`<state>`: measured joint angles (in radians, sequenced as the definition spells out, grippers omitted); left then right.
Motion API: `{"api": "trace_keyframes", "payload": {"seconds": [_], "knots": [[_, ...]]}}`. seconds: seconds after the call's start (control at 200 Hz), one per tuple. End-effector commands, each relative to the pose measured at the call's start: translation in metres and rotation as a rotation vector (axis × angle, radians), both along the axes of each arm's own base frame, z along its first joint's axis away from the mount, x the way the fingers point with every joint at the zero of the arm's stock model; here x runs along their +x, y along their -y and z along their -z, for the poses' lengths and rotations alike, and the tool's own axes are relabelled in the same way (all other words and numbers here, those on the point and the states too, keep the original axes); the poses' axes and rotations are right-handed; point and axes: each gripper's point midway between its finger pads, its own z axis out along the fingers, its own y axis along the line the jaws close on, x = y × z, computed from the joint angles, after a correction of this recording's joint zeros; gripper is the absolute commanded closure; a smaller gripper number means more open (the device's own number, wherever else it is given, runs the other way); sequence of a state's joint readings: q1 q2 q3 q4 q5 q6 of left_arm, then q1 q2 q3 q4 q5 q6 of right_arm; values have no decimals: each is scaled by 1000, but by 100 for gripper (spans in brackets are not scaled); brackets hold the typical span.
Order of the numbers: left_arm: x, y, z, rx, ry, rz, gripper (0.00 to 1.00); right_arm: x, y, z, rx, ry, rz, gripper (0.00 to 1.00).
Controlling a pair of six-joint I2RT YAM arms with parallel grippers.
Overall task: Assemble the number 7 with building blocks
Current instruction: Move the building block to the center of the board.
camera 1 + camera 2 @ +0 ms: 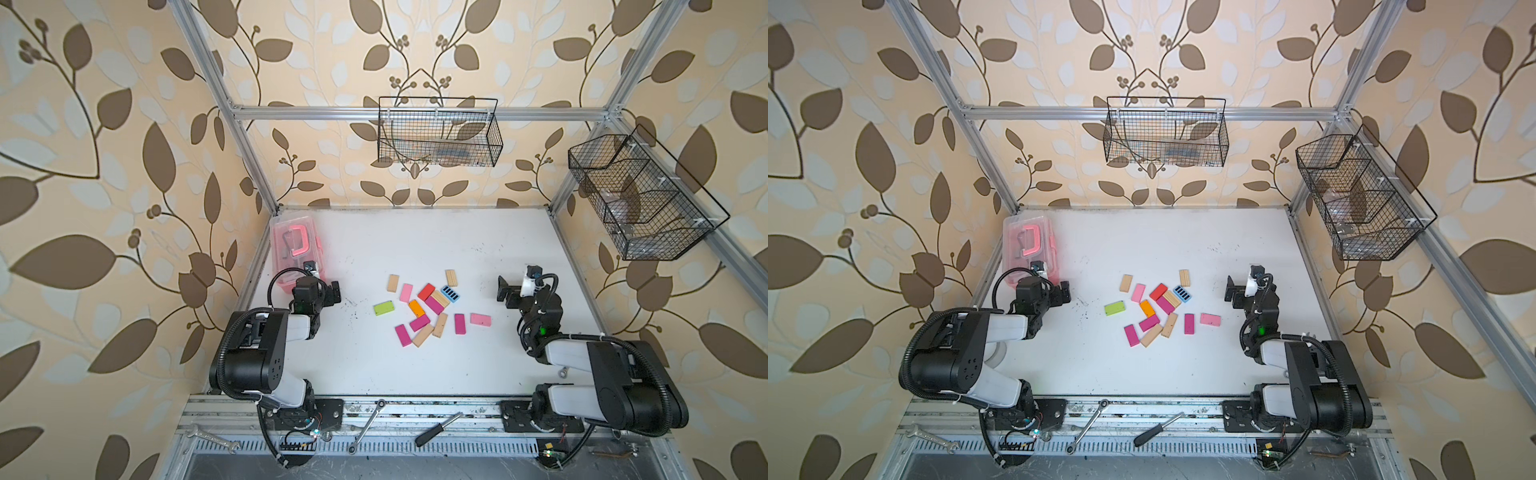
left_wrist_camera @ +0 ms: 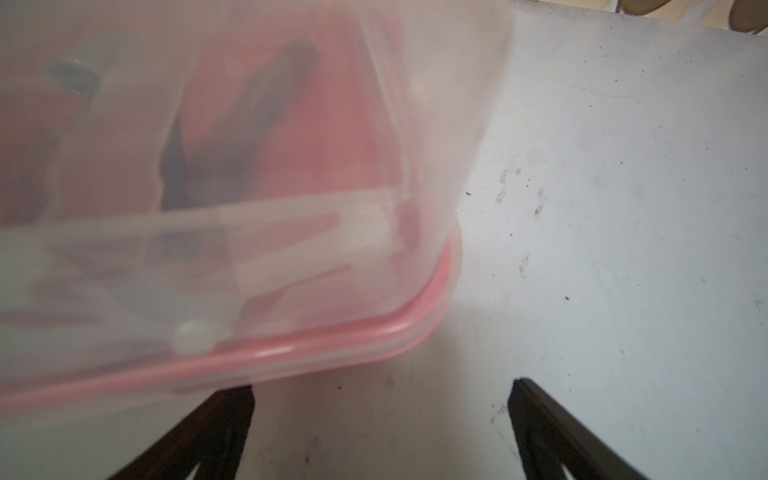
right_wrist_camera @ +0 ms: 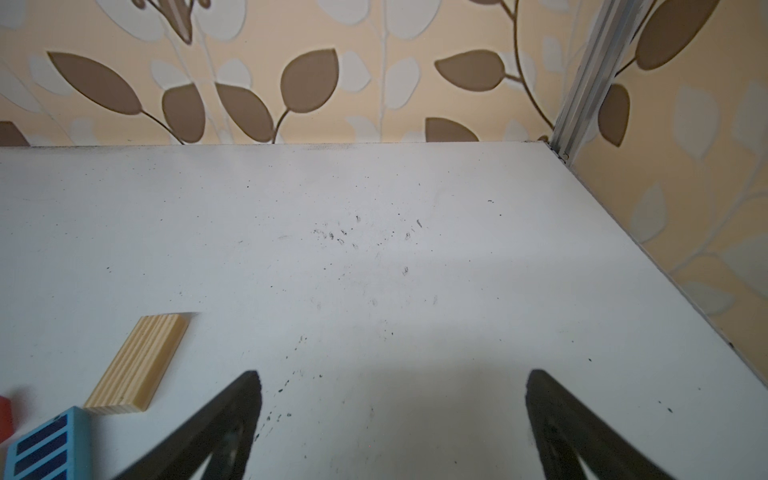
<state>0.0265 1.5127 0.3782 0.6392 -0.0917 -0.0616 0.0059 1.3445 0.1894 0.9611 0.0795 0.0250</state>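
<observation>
Several building blocks [image 1: 419, 322] [image 1: 1149, 322] lie scattered flat in the middle of the white table [image 1: 415, 374]: magenta, pink, plain wood, a red one [image 1: 426, 291], an orange one [image 1: 416, 308], a lime green one [image 1: 383, 308] and a blue striped one [image 1: 450, 294]. My left gripper [image 1: 334, 293] [image 2: 383, 384] is open and empty, left of the blocks, beside the pink box. My right gripper [image 1: 505, 291] [image 3: 395, 373] is open and empty, to their right. The right wrist view shows a wood block [image 3: 139, 365] and the blue striped block [image 3: 45, 446] off to one side of the jaws.
A pink translucent box [image 1: 295, 249] [image 2: 249, 166] with a handle stands at the table's back left corner, close to my left gripper. Two wire baskets [image 1: 440, 133] [image 1: 640, 195] hang on the walls. Wrenches [image 1: 368, 426] and a screwdriver [image 1: 438, 428] lie on the front rail.
</observation>
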Motion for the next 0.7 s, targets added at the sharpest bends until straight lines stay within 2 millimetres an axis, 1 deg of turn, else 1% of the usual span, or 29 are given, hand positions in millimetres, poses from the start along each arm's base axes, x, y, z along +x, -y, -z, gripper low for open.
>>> {"api": "trace_keyframes", "payload": {"seconds": [0.0,0.085,0.15,0.215,0.24,0.25,0.26,0.345,0.385,0.47,0.525,0.57,0.605,0.695], "knots": [[15,-22,-36,60,109,-119,1,3,-1,-7,-17,19,8,0],[17,-32,-42,104,40,-204,1,3,-1,-7,-17,19,7,0],[19,-34,-45,128,17,-231,1,3,-1,-7,-19,20,7,0],[14,-36,-50,144,16,-260,1,3,-1,-7,-19,21,8,0],[12,-37,-48,148,2,-275,1,3,-1,-7,-20,20,7,0],[11,-38,-57,146,24,-284,1,3,-1,-7,-20,20,8,0],[10,-39,-60,144,28,-291,1,3,-1,-7,-19,22,7,0],[4,-42,-74,136,30,-333,1,7,1,-12,-22,5,24,0],[2,-41,-82,131,35,-342,1,12,6,-14,-22,-21,60,1],[-2,-31,-100,147,28,-343,1,18,11,-18,-36,-58,98,3],[-6,-19,-113,184,28,-343,1,19,11,-25,-66,-68,128,3],[-9,-7,-121,205,25,-324,1,20,6,-32,-92,-77,128,3],[-9,4,-125,199,16,-299,1,21,4,-41,-110,-72,141,3],[-12,27,-127,143,-34,-243,1,23,-9,-77,-98,-35,116,3]]}}
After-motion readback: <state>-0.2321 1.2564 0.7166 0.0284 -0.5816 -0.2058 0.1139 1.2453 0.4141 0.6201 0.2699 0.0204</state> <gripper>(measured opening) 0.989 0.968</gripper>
